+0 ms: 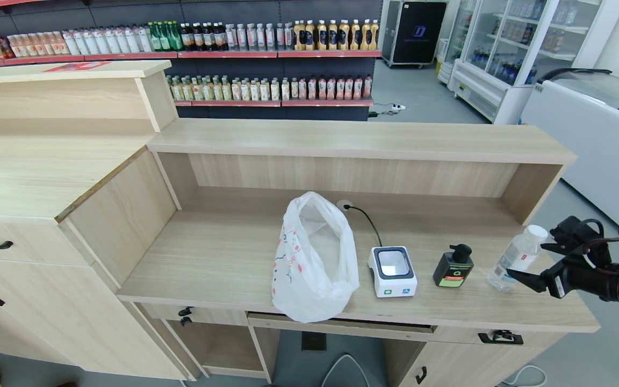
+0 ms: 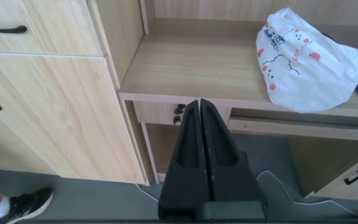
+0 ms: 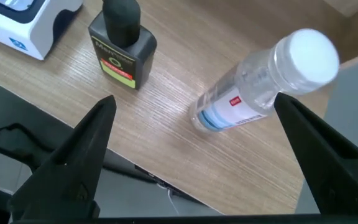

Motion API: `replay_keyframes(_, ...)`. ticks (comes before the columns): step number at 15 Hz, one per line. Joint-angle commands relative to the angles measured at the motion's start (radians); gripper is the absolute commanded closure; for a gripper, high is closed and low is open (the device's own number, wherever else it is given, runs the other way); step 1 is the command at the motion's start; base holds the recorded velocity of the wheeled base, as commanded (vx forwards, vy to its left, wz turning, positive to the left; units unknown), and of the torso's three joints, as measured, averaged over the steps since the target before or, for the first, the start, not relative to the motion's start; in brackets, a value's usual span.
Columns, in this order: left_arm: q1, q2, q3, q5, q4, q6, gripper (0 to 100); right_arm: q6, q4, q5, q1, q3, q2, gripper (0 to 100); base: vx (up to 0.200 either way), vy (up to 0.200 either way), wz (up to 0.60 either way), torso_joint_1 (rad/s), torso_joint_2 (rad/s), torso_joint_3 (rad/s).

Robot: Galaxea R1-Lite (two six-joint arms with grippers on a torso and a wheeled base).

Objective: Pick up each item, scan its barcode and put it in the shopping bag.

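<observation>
A white plastic shopping bag (image 1: 315, 258) with red and blue print stands slumped at the near edge of a wooden counter (image 1: 213, 258), its mouth open upward. Just right of it sits a small white barcode scanner (image 1: 392, 271), its dark-framed glass window facing up and a black cable running to the far side. Right of the scanner stands a squat dark pump bottle (image 1: 453, 267) with a black pump top and a green and red label. Farther right stands a clear plastic bottle (image 1: 516, 257) with a white cap and a blue and red label
</observation>
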Motion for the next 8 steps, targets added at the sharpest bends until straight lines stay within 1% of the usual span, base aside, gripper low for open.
replay_keyframes(1, 0.000, 0.000, 0.000, 0.001, 0.000, 0.001, 100, -0.005, 0.000, 0.010, 0.017, -0.010, 0.050, 0, 0.000, 0.000, 0.00, 0.000, 0.00, 0.000)
replay_keyframes(4, 0.000, 0.000, 0.000, 0.001, 0.000, 0.000, 100, -0.033, -0.001, 0.013, 0.031, -0.014, 0.085, 0, 0.000, 0.000, 0.00, 0.000, 0.00, 0.000)
replay_keyframes(6, 0.000, 0.000, 0.000, 0.001, 0.000, 0.000, 100, -0.039, -0.004, 0.035, 0.046, -0.022, 0.114, 0, 0.000, 0.000, 0.00, 0.000, 0.00, 0.000)
replay_keyframes(8, 0.000, 0.000, 0.000, 0.001, 0.000, 0.000, 100, -0.041, -0.006, 0.038, 0.062, -0.046, 0.140, 0, 0.000, 0.000, 0.00, 0.000, 0.00, 0.000)
